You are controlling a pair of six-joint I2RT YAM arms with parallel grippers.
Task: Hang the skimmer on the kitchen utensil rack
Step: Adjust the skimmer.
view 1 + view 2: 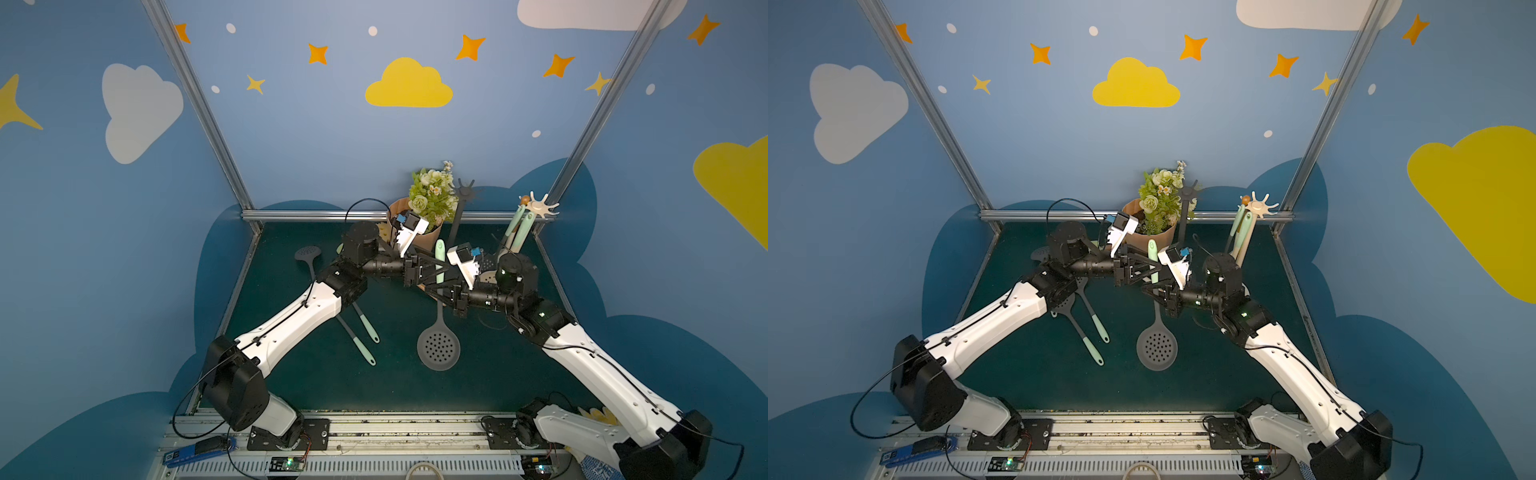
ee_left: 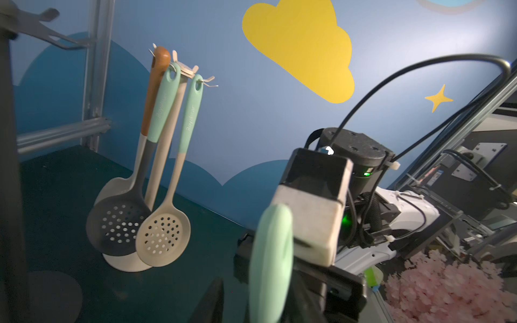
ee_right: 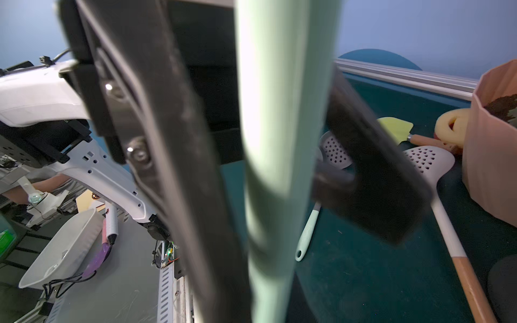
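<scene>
**Skimmer held in front of the black rack, 2 hands at its handle**

In both top views the skimmer point(image 1: 438, 347) point(image 1: 1156, 347) is just in front of the black rack point(image 1: 459, 216) point(image 1: 1185, 208), head pointing away from it. The right hand point(image 1: 436, 291) point(image 1: 1152, 291) is clamped on the mint handle. The left hand point(image 1: 436, 270) point(image 1: 1152, 266) sits nearer the rack. In the left wrist view the skimmer point(image 2: 271, 265) tip lies between the left hand's jaws; I cannot tell whether they press it. To the right of the black rack point(image 2: 8, 167) the beige rack point(image 2: 126, 263) carries 3 utensils. In the right wrist view the skimmer point(image 3: 279, 139) handle fills the closed right hand.
</scene>
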